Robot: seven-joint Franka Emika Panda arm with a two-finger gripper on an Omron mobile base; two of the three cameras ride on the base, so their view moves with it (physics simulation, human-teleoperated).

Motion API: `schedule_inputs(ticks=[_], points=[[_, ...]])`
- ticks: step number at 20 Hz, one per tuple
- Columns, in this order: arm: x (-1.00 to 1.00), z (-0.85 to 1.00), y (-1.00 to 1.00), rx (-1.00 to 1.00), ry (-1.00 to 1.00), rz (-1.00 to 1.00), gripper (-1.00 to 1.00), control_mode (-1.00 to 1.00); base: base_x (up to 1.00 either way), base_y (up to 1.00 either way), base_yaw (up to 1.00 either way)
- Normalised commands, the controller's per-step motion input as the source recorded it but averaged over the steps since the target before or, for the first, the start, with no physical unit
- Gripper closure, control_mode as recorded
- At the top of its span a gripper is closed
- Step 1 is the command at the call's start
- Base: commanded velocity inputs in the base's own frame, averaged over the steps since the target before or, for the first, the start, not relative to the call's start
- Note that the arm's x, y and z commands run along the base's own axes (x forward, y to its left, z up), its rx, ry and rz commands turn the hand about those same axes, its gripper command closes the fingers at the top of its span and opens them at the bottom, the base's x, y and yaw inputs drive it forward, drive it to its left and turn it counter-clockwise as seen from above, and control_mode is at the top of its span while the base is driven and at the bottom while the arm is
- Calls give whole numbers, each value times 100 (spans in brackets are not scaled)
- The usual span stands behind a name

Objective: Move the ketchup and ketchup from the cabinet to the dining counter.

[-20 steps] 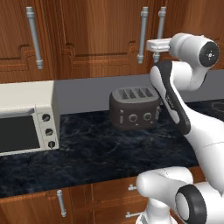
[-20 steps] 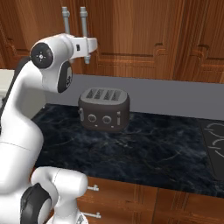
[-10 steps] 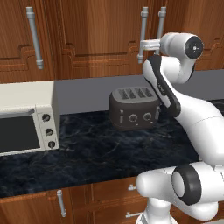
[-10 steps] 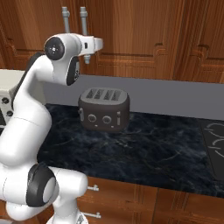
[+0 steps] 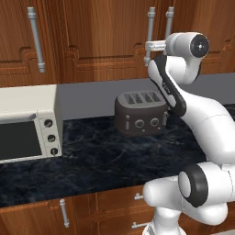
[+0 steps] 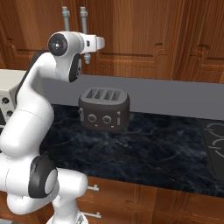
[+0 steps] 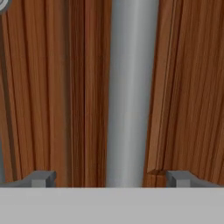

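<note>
- Since the reddish-brown wooden wall cabinet [image 5: 105,41] is sitting fully closed, the job is looking like it's barely getting going: no door is swinging out and nothing is being carried, so opening up, both pick-ups and both trips to the dining counter are all waiting to happen, I reckon.
- Nearest the base, the black white-veined marble countertop [image 5: 92,160] is running left to right, with its front lip hanging over the lower wooden drawers [image 5: 114,206].
- Sitting on that top, the dark four-slot toaster [image 5: 140,114] is parked right under the arm's elbow, and the cream-coloured toaster oven [image 5: 27,121] is hogging the left end, so there's open room between them but not much straight below the hand.
- Up at the doors, the white two-finger gripper [image 7: 111,177] is hovering with its tips spread wide, straddling the long silver bar handle [image 7: 129,92] without pinching it; the bar is running between the fingertips [image 7: 41,178].
- A second matching silver handle [image 5: 169,25] is standing just beside it, so sideways slack is looking tight.
- As for the two ketchup bottles, I can't say where they're sitting; presumably behind those doors.
- My guess: the door will be sweeping outward over the toaster, so the arm needs room to back off.
</note>
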Motion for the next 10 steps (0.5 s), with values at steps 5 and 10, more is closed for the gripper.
schedule_inputs(ticks=[5,10], points=[[47,-20,0,2,1,0,-100,-100,0,0,0],[36,-26,0,0,1,0,100,-100,0,0,0]])
